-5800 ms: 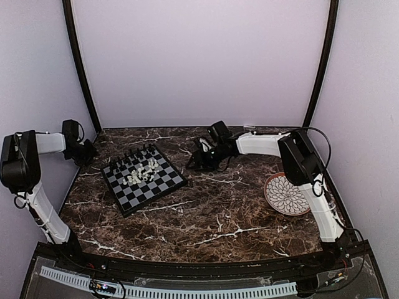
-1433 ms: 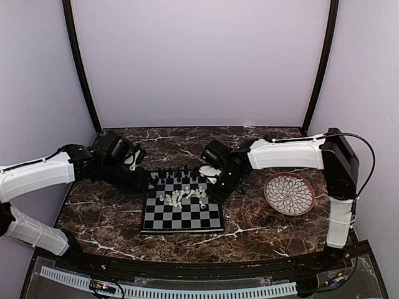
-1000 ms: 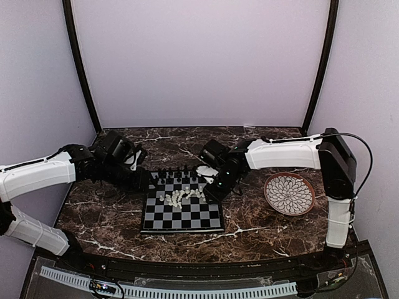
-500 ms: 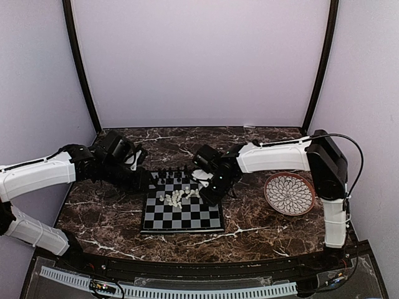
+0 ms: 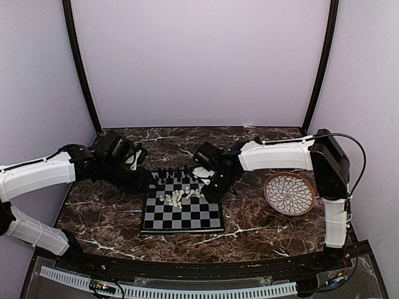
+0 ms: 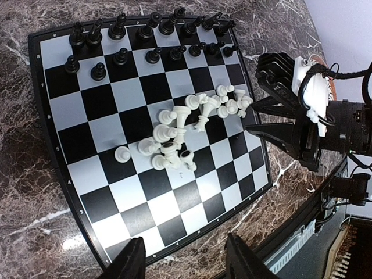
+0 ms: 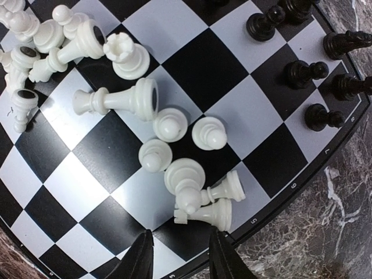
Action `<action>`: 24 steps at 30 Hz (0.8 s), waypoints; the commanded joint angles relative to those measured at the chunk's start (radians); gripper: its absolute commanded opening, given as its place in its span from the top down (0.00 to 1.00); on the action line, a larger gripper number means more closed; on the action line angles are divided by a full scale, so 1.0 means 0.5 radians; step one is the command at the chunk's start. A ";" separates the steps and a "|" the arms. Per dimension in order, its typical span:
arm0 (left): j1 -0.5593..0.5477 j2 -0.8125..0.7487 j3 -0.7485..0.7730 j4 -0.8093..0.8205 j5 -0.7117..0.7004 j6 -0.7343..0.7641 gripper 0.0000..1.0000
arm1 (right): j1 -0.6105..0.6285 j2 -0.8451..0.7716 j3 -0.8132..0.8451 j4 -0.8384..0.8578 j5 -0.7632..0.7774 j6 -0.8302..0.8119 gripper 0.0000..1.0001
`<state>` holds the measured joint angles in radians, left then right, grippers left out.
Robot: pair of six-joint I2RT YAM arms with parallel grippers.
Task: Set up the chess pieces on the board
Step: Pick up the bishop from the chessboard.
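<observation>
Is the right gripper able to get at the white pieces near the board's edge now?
Probably yes. The right gripper hangs only partly open just above those white pieces on the board, and nothing stands between them.

A robotics lab test cell: the left arm (image 5: pixel 34 176) and the right arm (image 5: pixel 280 154), both white-and-black machines, stand bolted at the near edge of a marble-patterned table (image 5: pixel 249 221). Plain pale-lilac walls (image 5: pixel 199 62) and two curved black poles (image 5: pixel 78 62) close the table in. A slotted white cable duct (image 5: pixel 168 291) runs along the front rail and a loose black cable (image 5: pixel 358 168) loops off the right arm, with a small chessboard (image 5: pixel 181 215) and a patterned plate (image 5: pixel 288 194) laid out as props.
</observation>
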<state>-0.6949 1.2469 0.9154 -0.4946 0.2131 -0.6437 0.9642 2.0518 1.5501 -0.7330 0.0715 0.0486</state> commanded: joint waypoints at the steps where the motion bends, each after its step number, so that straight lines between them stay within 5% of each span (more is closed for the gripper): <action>1: -0.003 -0.071 0.000 -0.005 0.021 -0.004 0.51 | -0.044 -0.072 0.070 -0.001 0.065 -0.062 0.66; 24: -0.001 -0.172 -0.072 -0.032 0.019 -0.008 0.51 | -0.124 -0.022 0.129 0.087 -0.331 -0.111 0.62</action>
<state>-0.6949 1.1870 0.8944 -0.4995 0.2195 -0.6441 0.9047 2.0663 1.6100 -0.7288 -0.0502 -0.0071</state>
